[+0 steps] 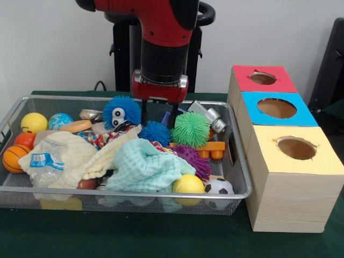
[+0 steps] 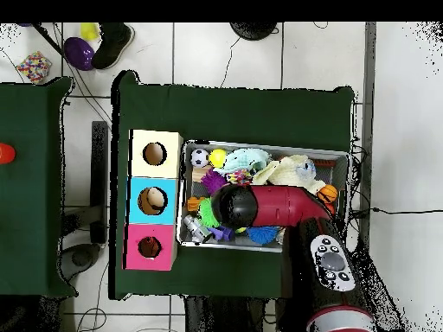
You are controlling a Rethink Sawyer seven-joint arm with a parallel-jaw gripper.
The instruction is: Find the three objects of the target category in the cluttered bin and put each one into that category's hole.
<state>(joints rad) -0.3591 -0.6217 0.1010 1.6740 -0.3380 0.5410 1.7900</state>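
Note:
The silver wire-mesh bin (image 1: 123, 195) is full of clutter; it also shows in the overhead view (image 2: 285, 149). My gripper (image 1: 158, 117) hangs at the bin's back middle, open. Its fingers (image 1: 144, 114) reach down on either side of a small blue spiky ball (image 1: 156, 133), between a blue spiky ball with eyes (image 1: 121, 111) and a green spiky ball (image 1: 191, 129). In the overhead view the red arm (image 2: 260, 207) hides the gripper. No plush animal toy shows; cloths cover much of the bin. The red-topped box's small hole (image 1: 263, 78) is in the middle of its top.
A cream cloth (image 1: 70, 156) and a mint cloth (image 1: 145, 166) lie over the bin's middle. Smooth balls sit along the left side (image 1: 34, 122) and the front (image 1: 188, 185). The blue-topped box (image 1: 277, 108) and the yellow-topped box (image 1: 296, 148) stand beside the bin's right end.

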